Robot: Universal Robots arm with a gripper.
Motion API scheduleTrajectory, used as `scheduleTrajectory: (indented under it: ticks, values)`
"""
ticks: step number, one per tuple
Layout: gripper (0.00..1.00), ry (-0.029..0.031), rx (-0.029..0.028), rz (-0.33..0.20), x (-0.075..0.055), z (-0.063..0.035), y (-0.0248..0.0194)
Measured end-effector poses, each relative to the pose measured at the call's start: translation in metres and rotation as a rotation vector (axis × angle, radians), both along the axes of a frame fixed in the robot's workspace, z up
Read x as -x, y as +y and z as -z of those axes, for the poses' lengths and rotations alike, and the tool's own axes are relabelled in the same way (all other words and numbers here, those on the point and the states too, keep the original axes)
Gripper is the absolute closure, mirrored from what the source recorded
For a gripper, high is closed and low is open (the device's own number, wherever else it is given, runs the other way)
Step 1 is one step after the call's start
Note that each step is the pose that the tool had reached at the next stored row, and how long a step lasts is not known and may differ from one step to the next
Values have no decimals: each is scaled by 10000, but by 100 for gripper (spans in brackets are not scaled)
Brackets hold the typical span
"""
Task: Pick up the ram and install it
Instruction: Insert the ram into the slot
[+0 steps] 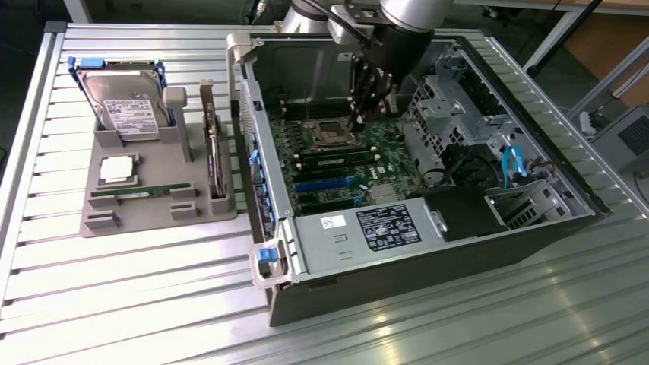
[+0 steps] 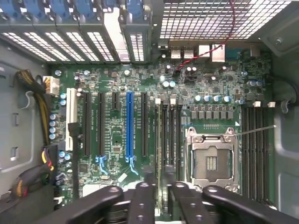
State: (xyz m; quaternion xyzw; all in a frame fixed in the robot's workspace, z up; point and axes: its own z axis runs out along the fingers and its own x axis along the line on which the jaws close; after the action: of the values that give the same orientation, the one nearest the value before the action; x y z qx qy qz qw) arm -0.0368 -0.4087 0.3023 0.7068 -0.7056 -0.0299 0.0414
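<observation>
On the slatted metal table, gripper hangs inside the case, grip unclear, ram lying crosswise outside it.

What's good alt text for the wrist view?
Gripper fingers hang low over a green motherboard inside an open PC case, above the memory slots beside the empty CPU socket. A blue expansion slot runs alongside.
</observation>
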Motion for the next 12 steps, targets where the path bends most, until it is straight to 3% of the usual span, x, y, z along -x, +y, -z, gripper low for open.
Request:
scheduleTrajectory:
  ticks: [2, 3, 4, 9, 12]
  values:
    - [90, -1, 116, -1, 0, -7, 11]
    - [90, 0, 201, -2, 0, -9, 21]
    - [90, -1, 234, -3, -1, -9, 23]
    - [90, 7, 262, -1, -24, -10, 23]
    - [90, 68, 264, -2, -134, -9, 23]
